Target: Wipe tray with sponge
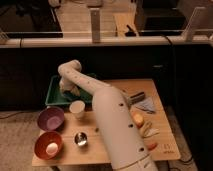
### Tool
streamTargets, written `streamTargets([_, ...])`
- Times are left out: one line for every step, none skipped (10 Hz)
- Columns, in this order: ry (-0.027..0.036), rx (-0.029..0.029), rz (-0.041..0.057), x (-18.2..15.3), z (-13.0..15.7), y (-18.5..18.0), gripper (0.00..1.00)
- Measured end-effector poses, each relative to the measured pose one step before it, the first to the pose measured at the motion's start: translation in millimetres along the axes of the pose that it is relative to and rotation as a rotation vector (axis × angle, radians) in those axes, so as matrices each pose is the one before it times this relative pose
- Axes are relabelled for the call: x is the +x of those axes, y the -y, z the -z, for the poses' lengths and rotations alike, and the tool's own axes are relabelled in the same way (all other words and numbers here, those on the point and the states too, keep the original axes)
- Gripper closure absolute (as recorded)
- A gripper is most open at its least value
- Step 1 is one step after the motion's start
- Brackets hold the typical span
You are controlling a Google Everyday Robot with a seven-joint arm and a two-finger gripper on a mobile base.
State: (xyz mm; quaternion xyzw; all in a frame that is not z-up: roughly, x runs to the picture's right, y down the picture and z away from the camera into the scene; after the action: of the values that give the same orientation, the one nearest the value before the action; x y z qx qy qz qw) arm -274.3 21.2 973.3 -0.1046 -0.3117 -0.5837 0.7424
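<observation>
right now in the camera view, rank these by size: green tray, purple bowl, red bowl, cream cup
1. green tray, with the gripper over it
2. purple bowl and red bowl: look alike, red is nearer
3. cream cup

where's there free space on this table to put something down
Bare wood: the back right corner of the table, behind the dark tool, and the front strip between the metal cup and the arm. Crowded at the view's left: purple bowl, red bowl, cream cup and the green tray, where the gripper sits.
</observation>
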Motion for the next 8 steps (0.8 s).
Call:
streamTargets([0.00613,-0.00492,0.00732,-3.94,1.6,-2.79,1.0])
streamTargets([0.00106,-0.00583,0.00677,-2.67,1.63,-4.51,1.0])
streamTargets([-0.00703,-0.00048,-0.00582,1.03,5.01,-9.15,1.0])
streamTargets([-0.00395,-0.00098,-0.00853,1.12,2.81,-7.34,1.0])
streamTargets([-0.00511,-0.00022,-0.00632,0.3,2.1,-2.49,1.0])
streamTargets([-0.00116,0.00041,-0.00078,-0.4,0.11,0.71,1.0])
streamTargets([0.00121,0.00063,0.00222,-1.03,-0.54,1.95,1.0])
streamTargets([0.00013,0.00031,-0.00015,-0.04,0.04,0.04,1.0])
